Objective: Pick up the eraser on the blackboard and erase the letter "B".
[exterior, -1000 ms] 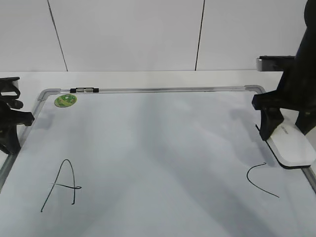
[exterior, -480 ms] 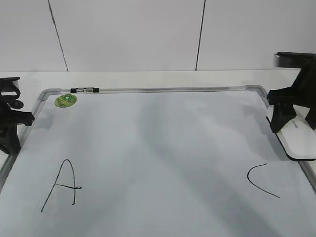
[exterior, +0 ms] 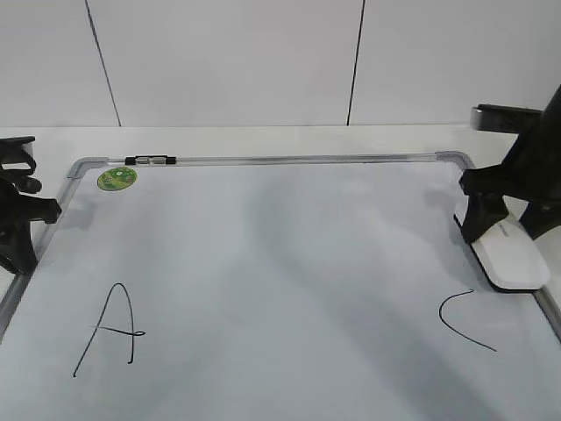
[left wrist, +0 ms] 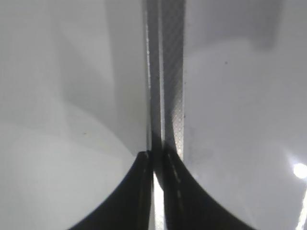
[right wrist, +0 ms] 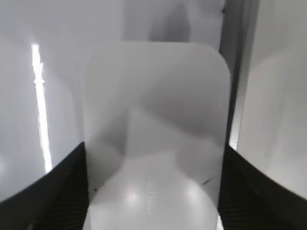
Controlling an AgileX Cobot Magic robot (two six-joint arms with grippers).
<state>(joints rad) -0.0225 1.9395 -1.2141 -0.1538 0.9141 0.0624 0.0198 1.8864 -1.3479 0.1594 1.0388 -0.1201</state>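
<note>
While the curved "C" (exterior: 465,321) lies nearest the camera, just ahead of it the right gripper (exterior: 511,230) is clamped on the eraser (exterior: 510,258) at the blackboard (exterior: 280,263) right edge; the left gripper (left wrist: 154,160), fingers together, rests at the far-left frame.

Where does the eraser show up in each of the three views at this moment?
Exterior view: the eraser is at the far right, under the right gripper.
Left wrist view: not in it.
Right wrist view: the eraser fills the centre, between the fingers.
Shared landmark: the blackboard's grey frame runs beside the eraser.
</note>
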